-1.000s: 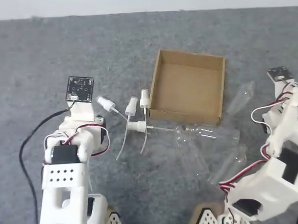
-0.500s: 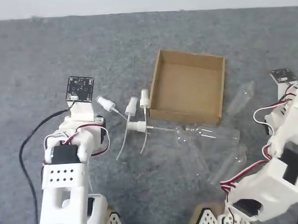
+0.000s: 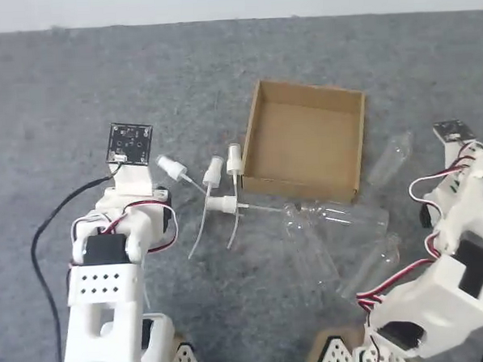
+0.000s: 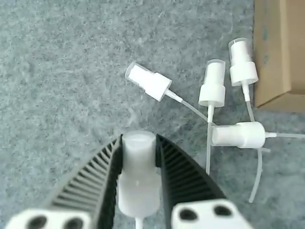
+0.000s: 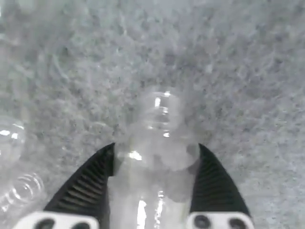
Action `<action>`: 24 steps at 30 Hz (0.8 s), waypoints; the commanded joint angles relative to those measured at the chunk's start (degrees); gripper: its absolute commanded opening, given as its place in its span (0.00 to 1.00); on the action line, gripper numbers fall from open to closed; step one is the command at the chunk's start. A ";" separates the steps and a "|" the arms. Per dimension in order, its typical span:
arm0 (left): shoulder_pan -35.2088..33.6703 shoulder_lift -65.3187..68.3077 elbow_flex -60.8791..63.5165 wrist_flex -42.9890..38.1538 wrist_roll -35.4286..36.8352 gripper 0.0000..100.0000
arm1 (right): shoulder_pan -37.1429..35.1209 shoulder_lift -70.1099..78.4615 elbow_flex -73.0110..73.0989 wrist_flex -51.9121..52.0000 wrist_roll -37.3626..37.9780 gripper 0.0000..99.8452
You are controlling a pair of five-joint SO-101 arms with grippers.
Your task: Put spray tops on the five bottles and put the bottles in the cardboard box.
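Grey carpet-like table beneath everything. At its near edge, white left arm and white right arm, well apart, one towards each side. Between them and farther back, open-topped brown cardboard box flat on the table, one corner of it also caught from the left wrist.

Four clear plastic bottles on their sides outside the box:
- a lone bottle near the box's right wall
- a second bottle, a third bottle and a fourth bottle clustered just in front of the box's near right corner, close together and partly overlapping

Fifth clear bottle between the fingers of the right claw. Black fingers closing in on both sides of its body, neck end poking out past the fingertips, grey table below.

Left claw clamped on a white spray top. Fingers tight on either side, cap end reaching just past the fingertips.

Four loose white spray tops with thin dip tubes, lying on the table between the left arm and the box:
- one loose top nearest the left arm
- two upright-pointing tops side by side, the second just beside the box's left wall
- a crosswise top below that pair, its tube running towards the bottles
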 commanded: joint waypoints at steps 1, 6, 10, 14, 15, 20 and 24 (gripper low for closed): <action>-0.26 0.09 -0.57 -1.93 -0.53 0.01 | -0.66 -3.74 -7.21 2.24 -1.05 0.01; 0.09 0.00 -4.35 -1.58 -0.53 0.01 | -7.87 -13.41 -12.13 9.63 -7.65 0.00; -0.26 0.00 -13.76 2.46 -0.53 0.01 | -18.95 -26.15 -11.25 10.07 -16.79 0.00; -0.26 0.00 -28.79 12.40 -0.53 0.01 | -34.07 -37.23 -8.00 9.63 -23.91 0.00; -0.26 0.00 -32.92 14.86 -0.53 0.01 | -38.29 -39.25 -6.95 9.10 -25.41 0.00; 0.18 0.09 -50.86 24.70 -0.26 0.01 | -56.92 -43.82 -1.49 2.77 -31.21 0.00; 0.18 0.09 -58.86 28.13 -0.09 0.01 | -67.30 -44.62 4.04 -4.09 -33.58 0.00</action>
